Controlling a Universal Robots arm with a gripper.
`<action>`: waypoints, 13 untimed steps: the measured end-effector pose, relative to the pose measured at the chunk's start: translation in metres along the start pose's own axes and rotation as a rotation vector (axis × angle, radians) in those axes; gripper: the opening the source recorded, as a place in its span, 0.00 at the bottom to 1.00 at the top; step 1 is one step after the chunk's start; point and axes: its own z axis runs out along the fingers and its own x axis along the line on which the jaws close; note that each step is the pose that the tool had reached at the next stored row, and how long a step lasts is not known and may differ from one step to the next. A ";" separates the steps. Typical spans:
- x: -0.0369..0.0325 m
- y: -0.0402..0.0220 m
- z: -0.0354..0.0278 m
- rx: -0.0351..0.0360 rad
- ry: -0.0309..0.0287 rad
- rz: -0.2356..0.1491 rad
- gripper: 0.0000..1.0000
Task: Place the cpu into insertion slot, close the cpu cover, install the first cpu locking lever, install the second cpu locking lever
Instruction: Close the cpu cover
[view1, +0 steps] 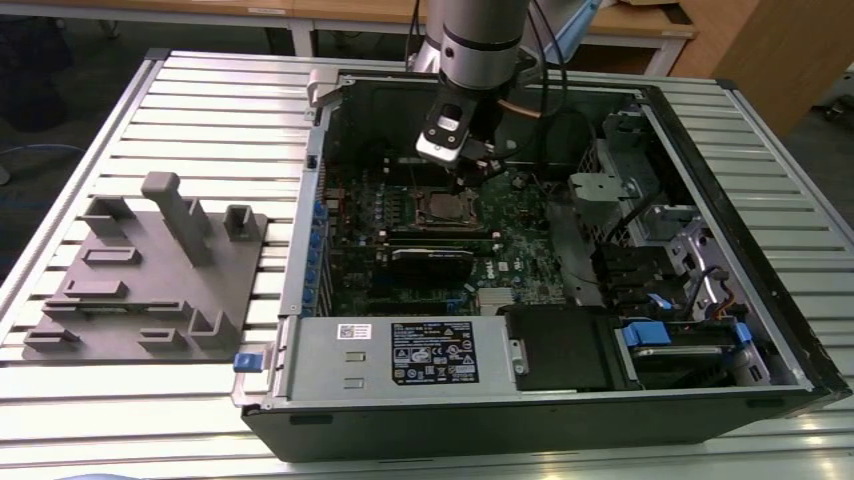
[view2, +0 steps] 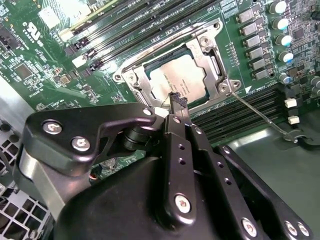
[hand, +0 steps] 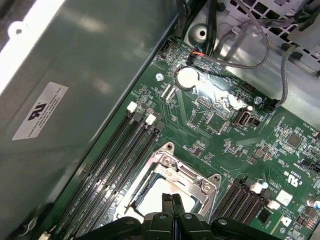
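While at lettered cpu (view2: 172, 79), fingers (view2: 178, 101) together

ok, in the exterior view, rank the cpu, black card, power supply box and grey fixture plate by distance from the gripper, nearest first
1. cpu, on the board, right below the gripper.
2. black card, below the cpu in the picture.
3. power supply box, at the case's near edge.
4. grey fixture plate, outside the case, on the exterior view's left.
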 end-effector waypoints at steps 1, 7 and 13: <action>0.0000 0.0000 0.0000 0.0001 0.0001 -0.004 0.10; 0.0000 0.0000 0.0001 0.0003 0.0009 -0.027 0.10; 0.0000 0.0000 0.0001 0.0006 0.0015 -0.048 0.10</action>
